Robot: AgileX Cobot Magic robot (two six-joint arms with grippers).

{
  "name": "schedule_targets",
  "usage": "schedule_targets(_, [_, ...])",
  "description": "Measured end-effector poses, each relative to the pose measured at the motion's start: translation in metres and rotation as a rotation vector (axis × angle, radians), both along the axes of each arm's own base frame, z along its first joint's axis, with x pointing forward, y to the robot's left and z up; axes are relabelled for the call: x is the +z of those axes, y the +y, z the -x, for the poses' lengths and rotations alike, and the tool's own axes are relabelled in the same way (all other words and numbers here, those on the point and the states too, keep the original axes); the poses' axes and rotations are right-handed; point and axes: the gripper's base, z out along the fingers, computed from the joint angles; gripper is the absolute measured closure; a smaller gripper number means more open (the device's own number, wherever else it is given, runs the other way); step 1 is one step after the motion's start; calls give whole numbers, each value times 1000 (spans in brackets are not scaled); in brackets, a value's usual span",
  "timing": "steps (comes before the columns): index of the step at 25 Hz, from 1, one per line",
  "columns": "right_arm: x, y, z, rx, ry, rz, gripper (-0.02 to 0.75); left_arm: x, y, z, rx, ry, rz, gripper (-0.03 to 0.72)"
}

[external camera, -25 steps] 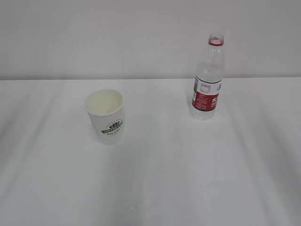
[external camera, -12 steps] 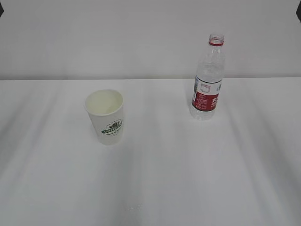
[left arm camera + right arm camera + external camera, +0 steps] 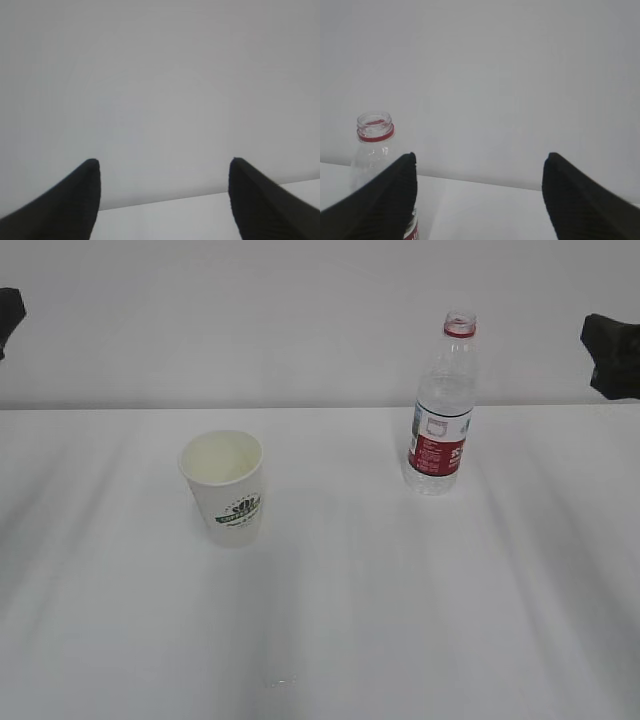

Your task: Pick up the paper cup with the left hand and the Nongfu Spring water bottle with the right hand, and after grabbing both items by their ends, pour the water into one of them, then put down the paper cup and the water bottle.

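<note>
White bench (image 3: 400, 620) mostly bare. Both claws barely in exterior frame, cut off at the edges: left claw (image 3: 162, 200) spread wide, empty, sees only wall. Right claw (image 3: 477, 197) wide, empty; bottle (image 3: 441, 405) well ahead, left finger (image 3: 380, 205) hides its lower half. Cup (image 3: 225, 487) unseen by either wrist.

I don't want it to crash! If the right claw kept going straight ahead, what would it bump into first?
Probably nothing soon. The open right claw points past the tall clear plastic bottle, which stands off to its left, toward the plain grey wall. Depth is hard to judge.
</note>
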Motion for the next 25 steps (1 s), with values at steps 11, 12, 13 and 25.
schedule_targets(11, [-24,15,-2,174,-83,134,149,-29,-2,-16,0,102,-13,108])
schedule_targets(12, [-28,16,-1,187,-93,130,149,-32,-2,-17,-1,105,-13,108])
schedule_targets(13, [-32,17,1,194,-97,120,149,-35,-2,-17,-1,96,-12,108])
schedule_targets(25, [-78,18,15,221,-14,53,149,-94,0,8,-13,71,-3,109])
